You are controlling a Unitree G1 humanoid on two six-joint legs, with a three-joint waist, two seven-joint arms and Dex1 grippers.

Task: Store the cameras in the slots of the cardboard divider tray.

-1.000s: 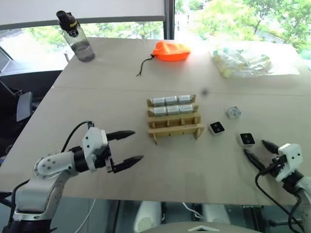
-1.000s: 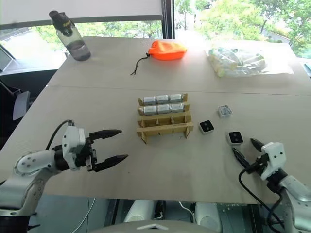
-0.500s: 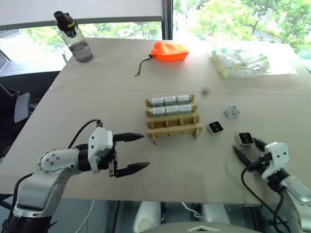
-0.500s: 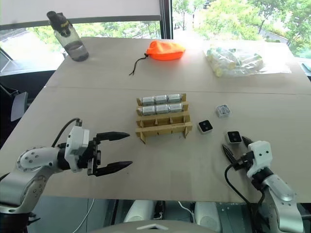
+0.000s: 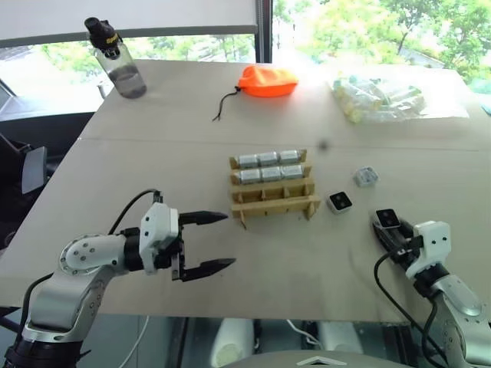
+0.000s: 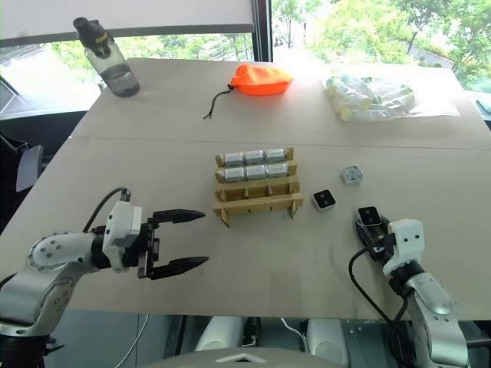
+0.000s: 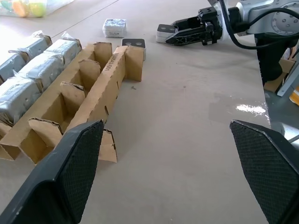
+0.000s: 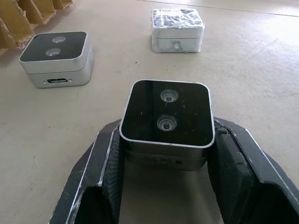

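The cardboard divider tray [image 5: 276, 205] stands mid-table; its two far rows hold wrapped silver cameras [image 5: 267, 159], and its near slots [image 7: 70, 100] are empty. Three cameras lie loose to its right. One dark-faced camera [image 5: 340, 202] sits close to the tray, and a wrapped one [image 5: 367, 177] lies farther back. My right gripper [image 8: 166, 135] is shut on the nearest dark-faced camera [image 8: 166, 114], which rests on the table between both fingers. To the tray's left, my left gripper [image 5: 229, 240] hangs open and empty, pointing toward the tray.
At the far left stands a water bottle [image 5: 121, 65]. An orange pouch [image 5: 268, 80] lies at the back centre, and a clear plastic bag of yellowish-green items [image 5: 383, 98] at the back right. The table's near edge runs just below both grippers.
My right gripper slid in around the nearest camera and shut on it. The left gripper stays open in the same place.
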